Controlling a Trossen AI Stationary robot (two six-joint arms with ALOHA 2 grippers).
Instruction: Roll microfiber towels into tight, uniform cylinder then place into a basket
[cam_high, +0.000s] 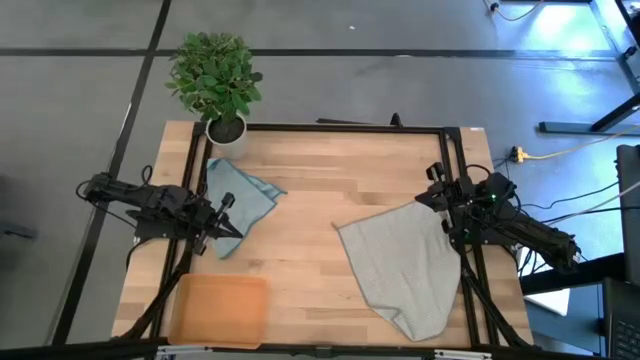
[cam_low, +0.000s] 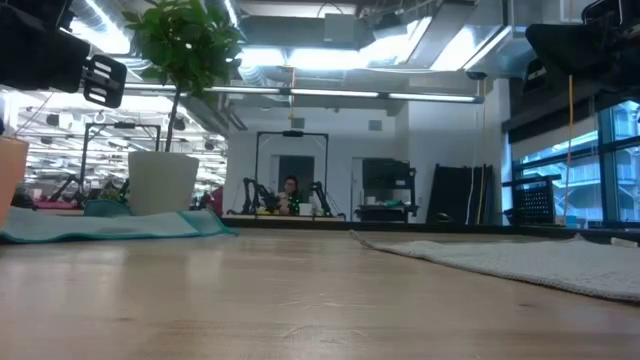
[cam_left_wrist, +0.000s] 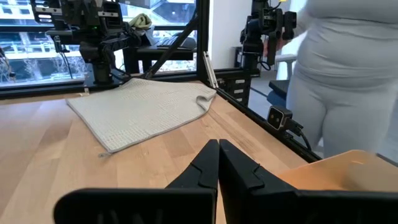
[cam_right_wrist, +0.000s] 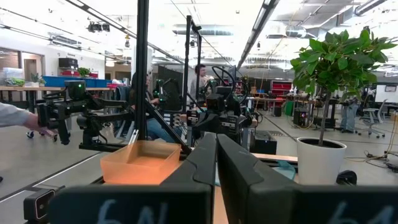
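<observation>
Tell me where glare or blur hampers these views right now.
High view: bluish glare washes the floor at upper right; grey-green towel stays clear. Low view: near tabletop is soft, ceiling lights flare. Right wrist view: own fingers loom blurred, basket readable.

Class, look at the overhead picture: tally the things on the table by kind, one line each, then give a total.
Flat microfiber towels: 2 (pale grey-green towel, smaller light blue-teal towel)
Shallow orange-tan rectangular basket: 1
Leafy green plant in white pot: 1
Total: 4
</observation>
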